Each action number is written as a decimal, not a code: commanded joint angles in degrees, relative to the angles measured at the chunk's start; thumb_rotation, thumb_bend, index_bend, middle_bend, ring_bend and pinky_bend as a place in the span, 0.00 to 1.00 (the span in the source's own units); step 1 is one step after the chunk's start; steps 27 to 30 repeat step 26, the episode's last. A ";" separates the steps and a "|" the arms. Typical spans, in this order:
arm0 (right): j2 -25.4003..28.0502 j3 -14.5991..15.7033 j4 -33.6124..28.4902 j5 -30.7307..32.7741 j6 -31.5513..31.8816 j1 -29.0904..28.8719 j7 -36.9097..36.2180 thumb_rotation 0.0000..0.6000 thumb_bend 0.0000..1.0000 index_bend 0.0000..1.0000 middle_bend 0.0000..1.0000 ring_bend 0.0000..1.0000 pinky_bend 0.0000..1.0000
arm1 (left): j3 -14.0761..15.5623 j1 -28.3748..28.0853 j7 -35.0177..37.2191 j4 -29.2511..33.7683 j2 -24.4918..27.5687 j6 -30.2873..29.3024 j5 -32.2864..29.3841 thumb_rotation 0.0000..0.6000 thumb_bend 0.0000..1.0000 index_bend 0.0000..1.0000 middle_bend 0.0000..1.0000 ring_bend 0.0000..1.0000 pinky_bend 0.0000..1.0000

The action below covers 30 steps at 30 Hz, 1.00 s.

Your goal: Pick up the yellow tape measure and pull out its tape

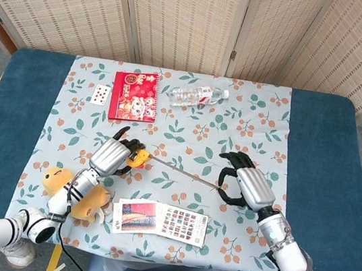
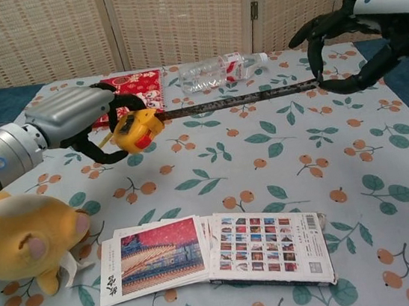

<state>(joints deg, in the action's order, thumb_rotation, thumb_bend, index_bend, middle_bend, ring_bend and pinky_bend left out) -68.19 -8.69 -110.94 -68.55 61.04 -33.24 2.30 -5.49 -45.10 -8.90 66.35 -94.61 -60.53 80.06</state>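
Observation:
My left hand (image 1: 111, 157) (image 2: 79, 117) grips the yellow tape measure (image 1: 137, 157) (image 2: 136, 129) above the floral cloth, left of centre. A dark length of tape (image 1: 179, 172) (image 2: 239, 101) runs out of it to the right, held taut in the air. My right hand (image 1: 248, 186) (image 2: 369, 29) pinches the tape's end between thumb and a finger, its other fingers spread. The two hands are far apart.
A yellow plush duck (image 1: 64, 186) (image 2: 24, 241) lies at the near left. Photo cards (image 1: 161, 220) (image 2: 218, 253) lie near the front edge. A red booklet (image 1: 133, 96) (image 2: 132, 87), a clear water bottle (image 1: 197, 96) (image 2: 216, 70) and a playing card (image 1: 100, 94) sit farther back.

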 commanded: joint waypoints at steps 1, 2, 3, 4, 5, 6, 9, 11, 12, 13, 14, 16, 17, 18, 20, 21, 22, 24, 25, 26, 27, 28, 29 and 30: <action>3.23 1.08 -1.78 -2.82 1.43 2.28 -2.77 1.00 0.55 0.69 0.18 0.09 0.00 | 0.54 0.65 2.07 -2.15 -0.25 -0.47 1.08 1.00 0.41 0.55 0.48 0.47 0.09; 4.08 1.33 -2.16 -3.59 1.78 2.83 -3.50 1.00 0.55 0.69 0.18 0.09 0.00 | 0.63 0.75 2.59 -2.65 -0.24 -0.47 1.27 1.00 0.41 0.55 0.48 0.47 0.09; 4.86 1.57 -2.47 -4.40 2.21 3.41 -4.21 1.00 0.55 0.69 0.18 0.09 0.00 | 0.69 0.84 3.10 -3.10 -0.23 -0.47 1.43 1.00 0.41 0.55 0.48 0.47 0.09; 5.83 1.92 -2.82 -5.50 2.84 4.19 -5.16 1.00 0.55 0.69 0.18 0.09 0.00 | 0.71 0.97 3.72 -3.69 -0.25 -0.53 1.59 1.00 0.41 0.55 0.48 0.47 0.09; 6.52 2.19 -3.09 -6.32 3.31 4.78 -5.97 1.00 0.55 0.69 0.18 0.09 0.00 | 0.73 1.05 4.17 -4.11 -0.25 -0.57 1.74 1.00 0.41 0.55 0.48 0.47 0.09; 7.42 2.53 -3.43 -7.38 3.94 5.57 -7.11 1.00 0.55 0.69 0.18 0.09 0.00 | 0.73 1.16 4.75 -4.68 -0.28 -0.64 1.89 1.00 0.41 0.55 0.48 0.47 0.09; 9.66 3.48 -4.06 -10.03 5.15 7.29 -9.71 1.00 0.55 0.69 0.18 0.09 0.00 | 0.75 1.29 5.90 -6.00 -0.35 -0.42 2.15 1.00 0.41 0.55 0.48 0.47 0.09; 10.92 4.08 -4.25 -11.55 5.87 8.26 -10.99 1.00 0.55 0.69 0.18 0.09 0.00 | 0.85 1.29 6.36 -6.68 -0.32 -0.20 2.40 1.00 0.41 0.55 0.48 0.46 0.09; 11.63 4.47 -4.33 -12.48 6.43 8.93 -11.83 1.00 0.55 0.69 0.18 0.09 0.00 | 0.91 1.30 6.59 -7.05 -0.27 -0.07 2.54 1.00 0.41 0.55 0.48 0.46 0.09; 12.12 4.76 -4.34 -13.14 6.85 9.44 -12.46 1.00 0.55 0.69 0.18 0.09 0.00 | 0.97 1.33 6.75 -7.30 -0.23 0.03 2.63 1.00 0.41 0.55 0.48 0.46 0.09; 12.58 5.07 -4.32 -13.79 7.26 9.93 -13.12 1.00 0.55 0.69 0.18 0.09 0.00 | 1.02 1.37 6.93 -7.54 -0.20 0.13 2.69 1.00 0.41 0.55 0.48 0.46 0.09; 13.58 5.74 -4.21 -15.22 8.16 11.04 -14.80 1.00 0.55 0.69 0.18 0.09 0.00 | 1.04 1.49 7.34 -8.06 -0.17 0.37 2.69 1.00 0.41 0.55 0.48 0.46 0.09; 13.96 5.97 -4.05 -15.78 8.59 11.49 -15.45 1.00 0.55 0.69 0.18 0.09 0.00 | 1.02 1.54 7.53 -8.28 -0.17 0.50 2.65 1.00 0.41 0.55 0.48 0.46 0.09; 14.30 6.20 -3.78 -16.38 9.22 12.07 -16.21 1.00 0.55 0.69 0.18 0.09 0.00 | 0.95 1.60 7.87 -8.56 -0.21 0.70 2.52 1.00 0.41 0.55 0.48 0.46 0.09; 14.80 6.49 -3.47 -17.06 10.02 12.86 -17.38 1.00 0.55 0.69 0.18 0.09 0.00 | 0.85 1.67 8.53 -8.95 -0.27 1.04 2.35 1.00 0.41 0.55 0.48 0.46 0.09; 15.07 6.64 -3.39 -17.38 10.30 13.21 -18.12 1.00 0.55 0.69 0.18 0.10 0.00 | 0.83 1.69 8.77 -9.19 -0.31 1.18 2.33 1.00 0.41 0.55 0.48 0.46 0.09; 15.37 6.84 -3.21 -17.81 10.63 13.62 -19.06 1.00 0.55 0.69 0.18 0.10 0.00 | 0.86 1.71 8.95 -9.58 -0.38 1.28 2.40 1.00 0.41 0.55 0.48 0.46 0.09; 15.77 7.13 -2.82 -18.42 10.91 14.10 -19.98 1.00 0.55 0.69 0.19 0.10 0.00 | 0.91 1.74 9.22 -10.12 -0.53 1.50 2.46 1.00 0.41 0.55 0.48 0.46 0.09; 15.91 7.22 -2.68 -18.68 10.98 14.25 -20.35 1.00 0.55 0.69 0.19 0.10 0.00 | 0.91 1.74 9.38 -10.33 -0.60 1.57 2.50 1.00 0.41 0.55 0.48 0.46 0.09; 16.08 7.31 -2.55 -18.88 11.07 14.47 -20.79 1.00 0.55 0.69 0.19 0.10 0.00 | 0.90 1.74 9.55 -10.62 -0.70 1.59 2.58 1.00 0.41 0.55 0.48 0.46 0.09; 16.08 7.31 -2.55 -18.88 11.07 14.47 -20.79 1.00 0.55 0.69 0.19 0.10 0.00 | 0.90 1.74 9.55 -10.62 -0.70 1.59 2.58 1.00 0.41 0.55 0.48 0.46 0.09; 16.08 7.31 -2.55 -18.88 11.07 14.47 -20.79 1.00 0.55 0.69 0.19 0.10 0.00 | 0.90 1.74 9.55 -10.62 -0.70 1.59 2.58 1.00 0.41 0.55 0.48 0.46 0.09; 16.08 7.31 -2.55 -18.88 11.07 14.47 -20.79 1.00 0.55 0.69 0.19 0.10 0.00 | 0.90 1.74 9.55 -10.62 -0.70 1.59 2.58 1.00 0.41 0.55 0.48 0.46 0.09; 16.08 7.31 -2.55 -18.88 11.07 14.47 -20.79 1.00 0.55 0.69 0.19 0.10 0.00 | 0.90 1.74 9.55 -10.62 -0.70 1.59 2.58 1.00 0.41 0.55 0.48 0.46 0.09</action>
